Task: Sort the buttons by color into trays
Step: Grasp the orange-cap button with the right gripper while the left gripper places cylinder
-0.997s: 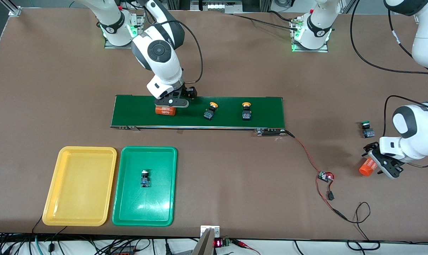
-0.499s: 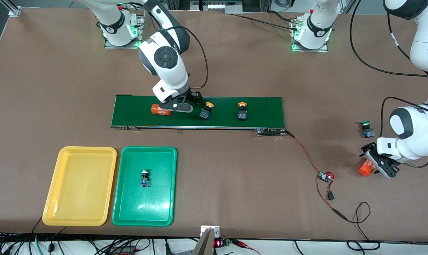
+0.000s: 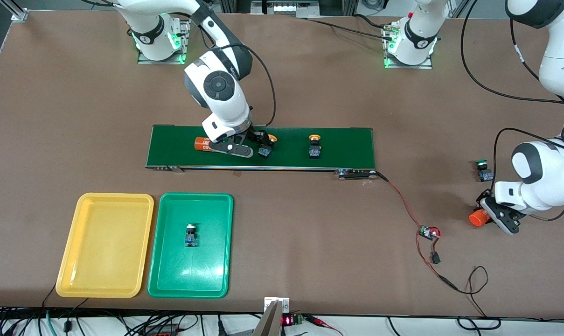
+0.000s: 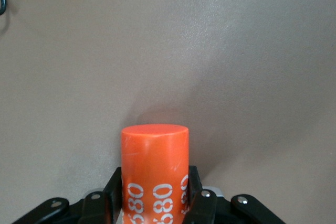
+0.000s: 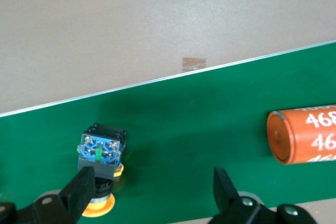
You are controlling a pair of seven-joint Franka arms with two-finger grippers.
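Two trays, yellow tray (image 3: 105, 245) and green tray (image 3: 191, 245), lay near the desk's front edge. Right pincer (image 3: 249, 148), spread, hung above a yellow button (image 5: 100, 174) on the belt (image 3: 347, 147), not yet between its fingers. Left pincer (image 4: 155, 203) pinched an orange cylinder (image 4: 155, 174).

Dark-green conveyor belt (image 3: 347, 144) w/ orange cylinder (image 3: 200, 143) (white print), 2nd orange cylinder (image 3: 476, 218), red-wired circuit board (image 3: 429, 232)

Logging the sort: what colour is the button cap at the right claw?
Yellow-orange cap, clearest in the right wrist view.
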